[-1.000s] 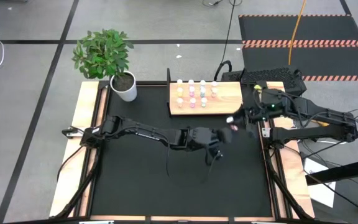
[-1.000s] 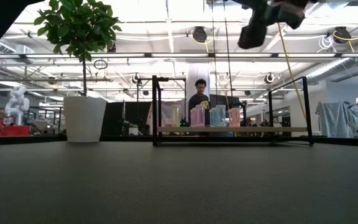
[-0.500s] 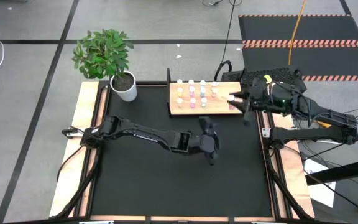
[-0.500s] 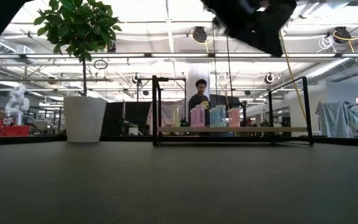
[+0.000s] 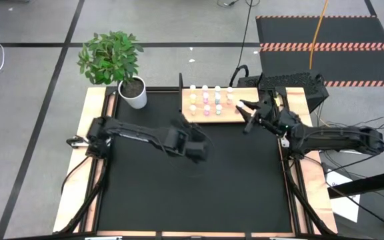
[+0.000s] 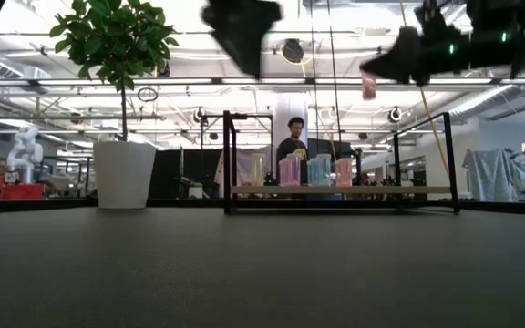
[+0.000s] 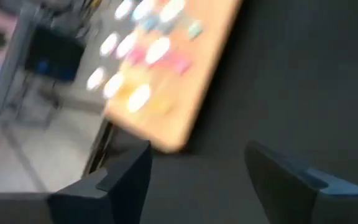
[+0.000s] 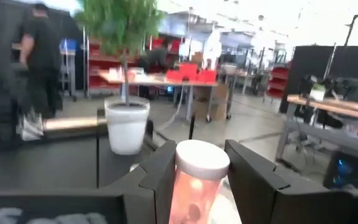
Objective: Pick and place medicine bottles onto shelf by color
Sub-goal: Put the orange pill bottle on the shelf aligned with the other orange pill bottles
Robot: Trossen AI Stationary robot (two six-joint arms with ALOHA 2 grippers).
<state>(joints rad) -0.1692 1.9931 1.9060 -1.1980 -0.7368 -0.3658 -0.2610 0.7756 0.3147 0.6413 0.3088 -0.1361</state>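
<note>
The light-wood shelf lies at the table's far edge with several small white-capped bottles standing on it; they also show in the low view. My right gripper is over the shelf's right end, shut on a pink bottle with a white cap. My left gripper is open and empty above the table's middle, and its wrist view shows the shelf blurred ahead. My right gripper pinches the pink bottle's body between its two fingers, just below the white cap. The fingers come about level from the table's right side. The bottle stands upright in the hold, lifted well clear above the shelf.
A white pot with a green plant stands at the table's far left, beside the shelf. A black mesh chair stands beyond the shelf's right end. A person stands in the room behind the shelf.
My right gripper has carried the pink bottle from the table's right side toward the far edge, to above the shelf's right end. My left gripper has drawn back toward the table's left edge, away from the right gripper.
</note>
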